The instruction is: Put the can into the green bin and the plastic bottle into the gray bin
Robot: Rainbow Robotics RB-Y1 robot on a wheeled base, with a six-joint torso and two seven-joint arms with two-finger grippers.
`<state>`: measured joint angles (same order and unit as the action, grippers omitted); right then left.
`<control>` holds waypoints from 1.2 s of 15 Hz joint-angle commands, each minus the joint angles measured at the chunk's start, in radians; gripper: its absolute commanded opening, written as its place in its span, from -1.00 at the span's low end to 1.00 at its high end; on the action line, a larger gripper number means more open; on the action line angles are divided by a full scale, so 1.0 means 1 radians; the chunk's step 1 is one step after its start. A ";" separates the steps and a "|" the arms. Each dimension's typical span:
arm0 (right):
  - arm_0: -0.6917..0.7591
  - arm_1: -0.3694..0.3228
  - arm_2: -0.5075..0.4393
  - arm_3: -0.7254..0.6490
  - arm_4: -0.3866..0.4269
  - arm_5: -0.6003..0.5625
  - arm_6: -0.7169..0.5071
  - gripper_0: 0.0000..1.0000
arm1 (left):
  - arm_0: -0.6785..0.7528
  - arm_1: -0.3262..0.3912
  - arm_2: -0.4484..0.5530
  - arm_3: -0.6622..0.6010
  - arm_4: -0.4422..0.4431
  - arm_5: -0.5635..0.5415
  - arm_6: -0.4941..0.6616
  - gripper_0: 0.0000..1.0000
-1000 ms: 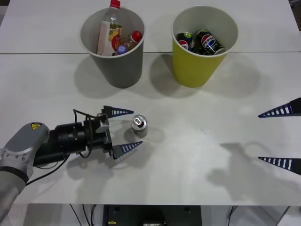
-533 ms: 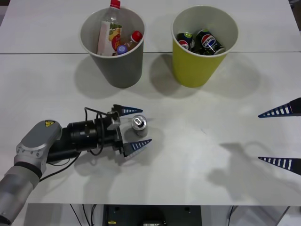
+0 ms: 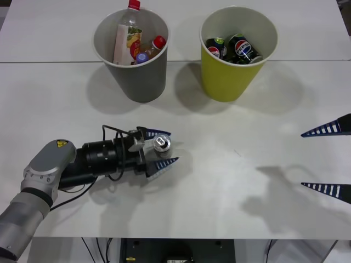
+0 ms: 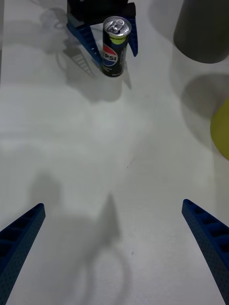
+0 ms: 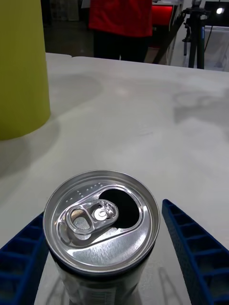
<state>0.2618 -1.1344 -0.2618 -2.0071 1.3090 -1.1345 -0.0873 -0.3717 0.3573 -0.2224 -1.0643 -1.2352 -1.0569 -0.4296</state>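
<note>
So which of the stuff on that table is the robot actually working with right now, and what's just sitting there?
Part of the job:
- the can, upright between the fingers of the left claw
- the green bin, where it goes
- the gray bin, meant for bottles

Just sitting there:
- cans already in the green bin
- bottles already in the gray bin
- the right claw, open and idle at the table's right edge

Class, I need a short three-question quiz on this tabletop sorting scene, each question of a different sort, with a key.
1. True or false: the can stands upright between the left gripper's open fingers.
2. Which bin already holds cans? A: gray bin B: green bin
3. Fill in: the right gripper waits, open, at the table's ____ edge.

Key: 1 true; 2 B; 3 right.
</note>
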 commanded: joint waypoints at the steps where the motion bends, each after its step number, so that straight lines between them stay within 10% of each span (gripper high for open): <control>1: 0.000 0.000 0.000 0.000 0.000 0.000 0.000 1.00 | 0.000 0.000 0.000 0.001 -0.001 0.000 0.000 -1.00; 9: 0.000 0.000 0.000 0.000 0.000 0.000 0.000 1.00 | -0.004 0.035 0.000 -0.016 -0.006 0.000 0.014 -1.00; 18: 0.000 0.000 0.000 0.000 0.000 0.000 0.000 1.00 | 0.005 0.209 -0.002 -0.394 -0.293 -0.009 0.562 -0.99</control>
<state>0.2618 -1.1345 -0.2618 -2.0072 1.3090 -1.1345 -0.0873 -0.3667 0.5567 -0.2240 -1.4212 -1.4958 -1.0643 0.0852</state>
